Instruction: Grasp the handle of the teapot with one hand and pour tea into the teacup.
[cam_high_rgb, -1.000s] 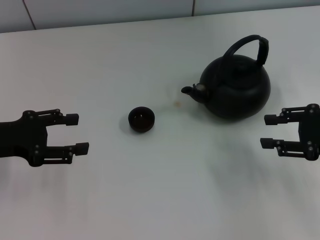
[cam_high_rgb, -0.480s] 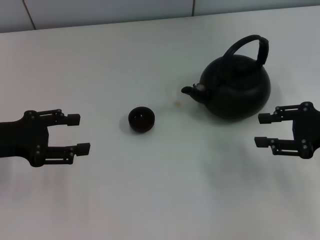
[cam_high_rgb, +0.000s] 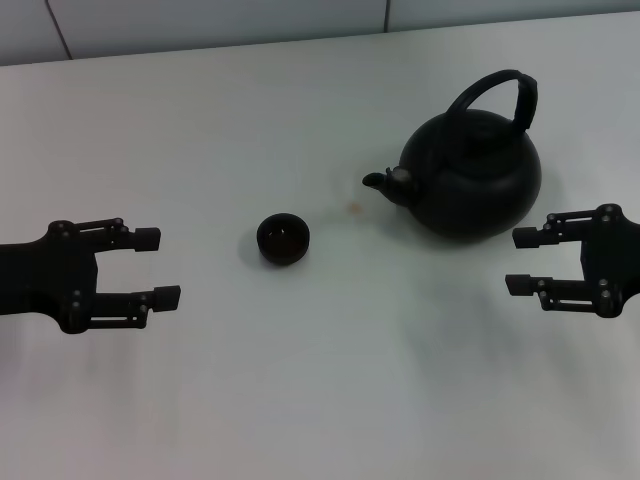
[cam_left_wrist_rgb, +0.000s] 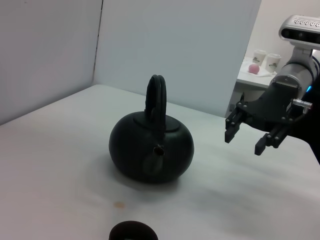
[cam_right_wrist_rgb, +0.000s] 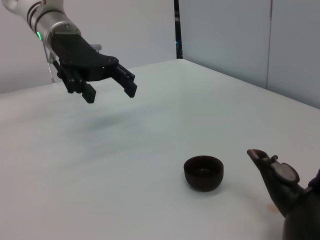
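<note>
The matte-black teapot stands on the white table at the right, its stubby spout pointing left. Its arched handle stands upright, with the thicker sleeve on the right side. The small black teacup sits left of the spout, apart from it. My right gripper is open and empty, just right of and below the teapot body. My left gripper is open and empty at the far left. The left wrist view shows the teapot, the cup rim and the right gripper. The right wrist view shows the cup and the left gripper.
A small brownish stain marks the table between cup and spout. The table's far edge meets a grey wall. In the left wrist view, paper cups and a pink ball sit on a far shelf.
My right gripper has moved left and slightly up toward the teapot. The left gripper, teapot and cup have not moved.
</note>
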